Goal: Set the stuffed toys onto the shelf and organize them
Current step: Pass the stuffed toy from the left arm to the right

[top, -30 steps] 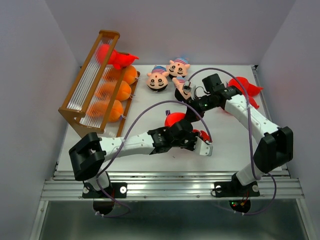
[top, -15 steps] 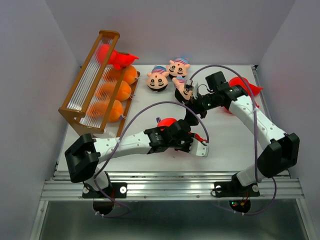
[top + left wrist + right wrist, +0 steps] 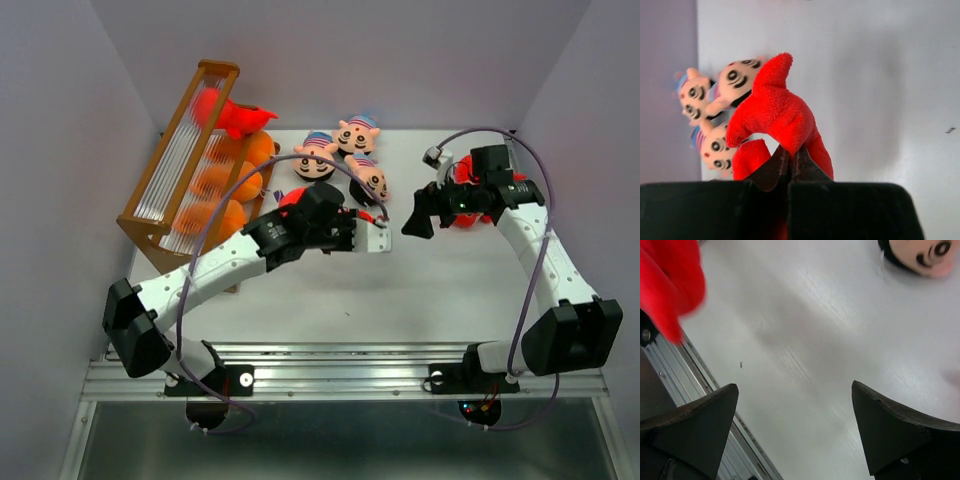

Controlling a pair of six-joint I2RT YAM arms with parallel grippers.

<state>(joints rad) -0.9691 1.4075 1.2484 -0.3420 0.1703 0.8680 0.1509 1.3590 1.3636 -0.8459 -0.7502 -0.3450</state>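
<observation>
Left hand (image 3: 790,156) is clamped on a red toy (image 3: 782,117) by the doll heads (image 3: 340,152), off the shelf (image 3: 205,72). Right hand (image 3: 794,386) has its jaws wide apart over the worktop (image 3: 400,290), holding nothing, with another red toy (image 3: 463,217) beside it. The shelf holds orange toys (image 3: 238,182).

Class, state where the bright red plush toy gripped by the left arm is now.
In the top view the red plush toy is in the left end effector, right of the orange-brown wooden shelf, just below the three peach-faced doll heads.
</observation>
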